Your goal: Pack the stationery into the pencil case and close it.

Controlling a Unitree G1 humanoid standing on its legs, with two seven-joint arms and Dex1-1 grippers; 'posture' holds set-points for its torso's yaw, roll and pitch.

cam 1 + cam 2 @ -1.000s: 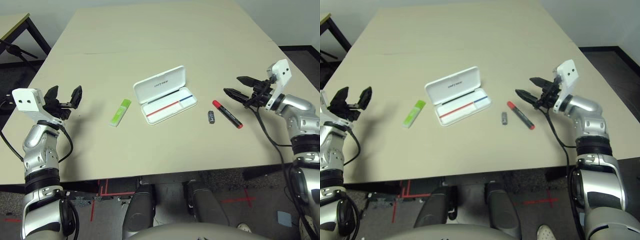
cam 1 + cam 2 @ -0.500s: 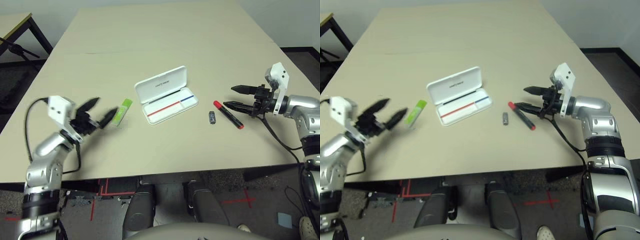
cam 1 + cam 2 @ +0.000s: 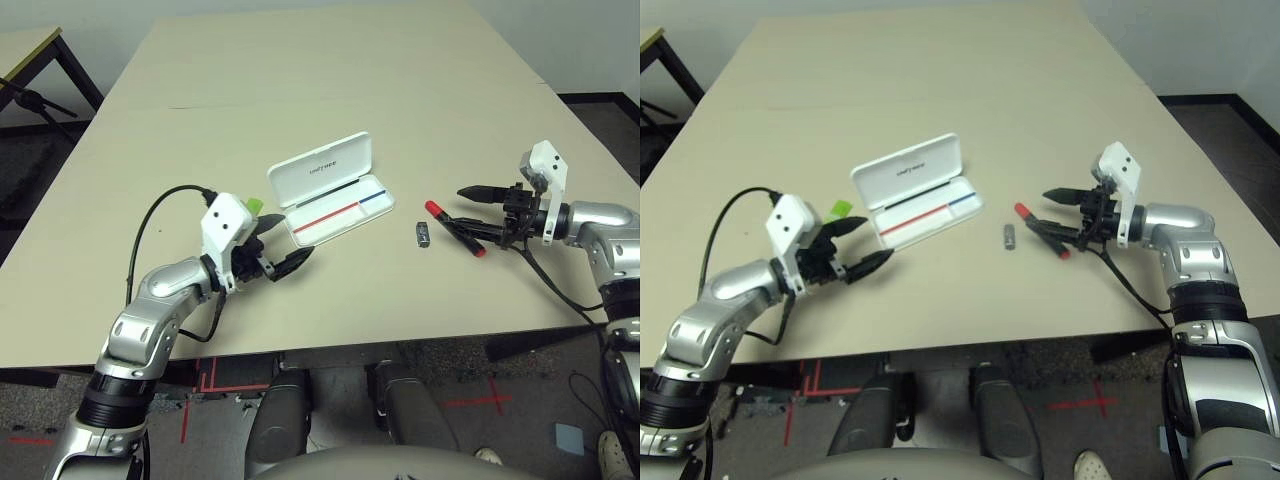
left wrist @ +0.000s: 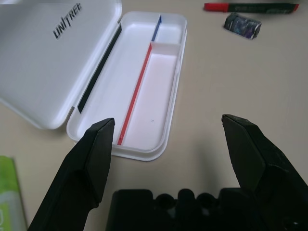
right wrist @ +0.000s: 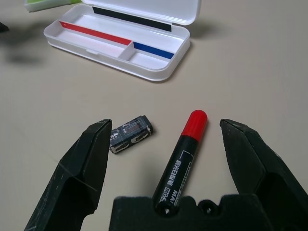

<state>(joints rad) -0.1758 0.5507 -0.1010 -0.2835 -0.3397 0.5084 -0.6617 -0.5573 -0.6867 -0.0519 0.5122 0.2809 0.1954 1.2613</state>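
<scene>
— Two grippers, both with fingers spread wide and nothing between them. The left gripper has swung in from the table's left edge and now hangs low over the table just in front of the pencil case, aimed at its open tray.

— And the right?

— The right gripper has barely shifted. It sits low with the red marker lying between its open fingers, the red end pointing toward the case. No contact that I can make out.

— So what does the left arm's swing mean?

— Odd one, I'd say: it has swept past the lime-green highlighter, which now peeks out from behind that arm's white camera block, just left of the case. Nothing is packed yet. The tray, with its red and blue stripes, is bare, and the lid stands open.

— The small piece?

— The dark grey block lies beside the marker, between it and the case, apart from both.

— Anything hard to read?

— Most of the highlighter is covered by the left wrist. How high the right fingers ride above the marker, I can't tell.
</scene>
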